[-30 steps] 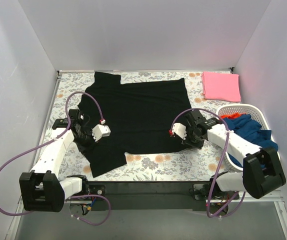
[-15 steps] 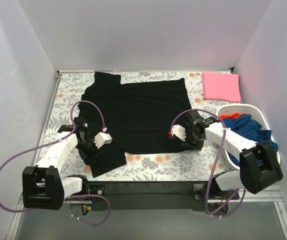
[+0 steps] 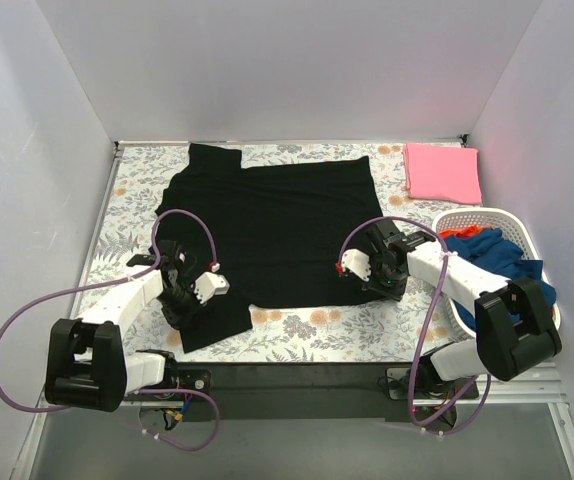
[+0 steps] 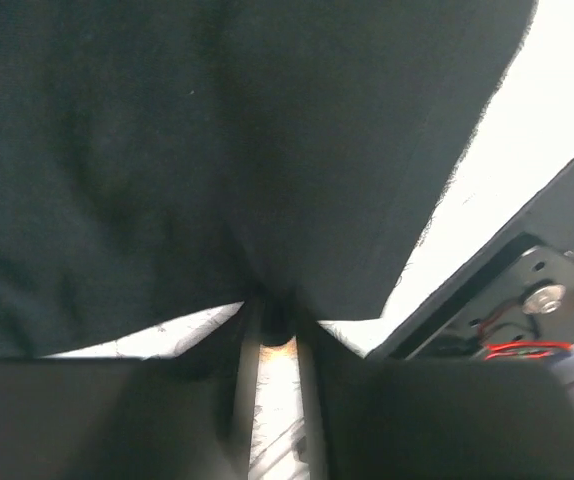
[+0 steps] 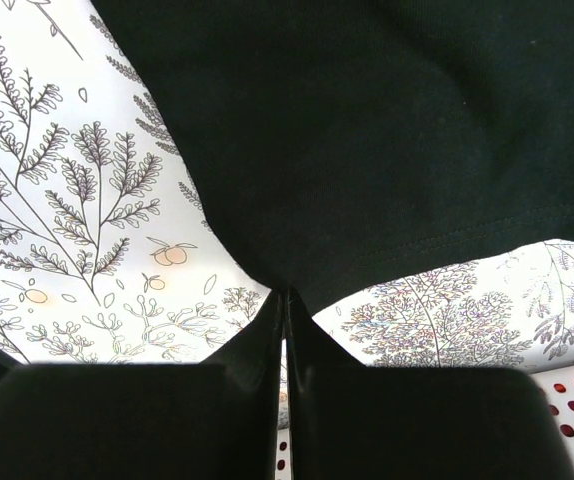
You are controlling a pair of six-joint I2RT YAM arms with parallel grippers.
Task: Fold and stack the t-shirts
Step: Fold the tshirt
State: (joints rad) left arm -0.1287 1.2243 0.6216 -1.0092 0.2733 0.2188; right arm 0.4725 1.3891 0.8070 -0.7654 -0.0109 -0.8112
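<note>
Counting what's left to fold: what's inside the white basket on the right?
The white basket holds a crumpled blue garment with a bit of orange-red fabric at its far edge. Anything underneath them is covered, so I can't count the pieces.

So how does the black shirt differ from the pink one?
The black shirt lies spread out mid-table; the pink shirt is folded into a rectangle at the far right corner. The black shirt covers far more table than the pink shirt. The left gripper and right gripper pinch the black shirt's near edge; nothing touches the pink shirt. Both lie on the floral table.
</note>
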